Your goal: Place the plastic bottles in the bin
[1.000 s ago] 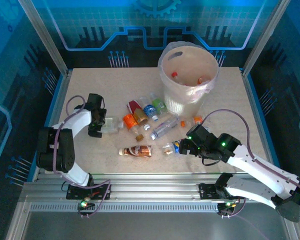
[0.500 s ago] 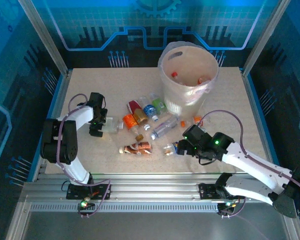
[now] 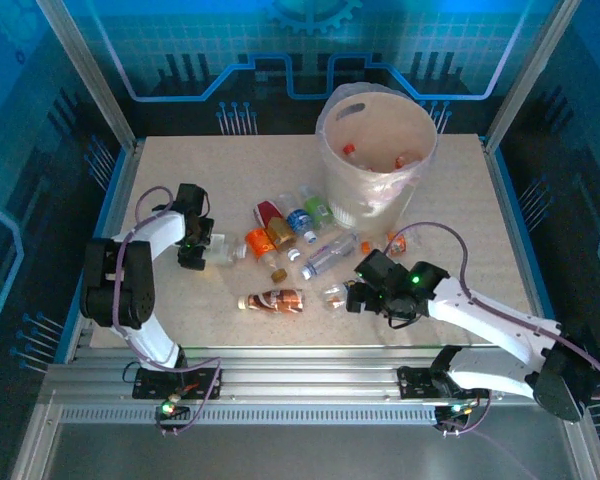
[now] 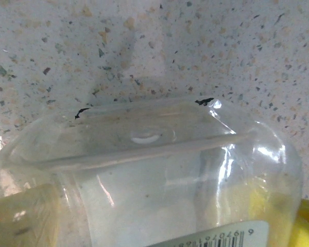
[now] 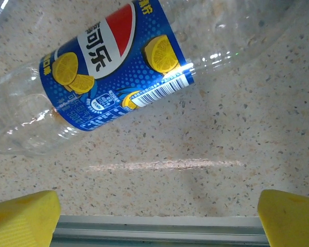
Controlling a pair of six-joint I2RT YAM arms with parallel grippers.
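A clear plastic bottle (image 4: 144,170) with a barcode label lies on the speckled table at the left. My left gripper (image 3: 194,247) straddles it, a yellow pad (image 4: 20,216) at each side; I cannot see whether the pads press it. A blue-labelled bottle (image 5: 108,67) lies on the table near the front. My right gripper (image 3: 357,293) stands open just beside it, with bare table between its yellow pads (image 5: 23,218). Several more bottles lie mid-table, among them an orange-labelled one (image 3: 258,242) and a brown one (image 3: 273,300). The white bin (image 3: 332,170) stands at the back and holds bottles (image 3: 350,152).
A long clear bottle (image 3: 328,255) and a small orange one (image 3: 395,240) lie just in front of the bin. The table's metal front rail (image 5: 159,226) runs just in front of my right gripper. Frame posts stand at the table's back corners.
My left jaws have narrowed around the clear bottle. My right arm has moved left along the front edge, up to the blue-labelled bottle, its jaws still wide.
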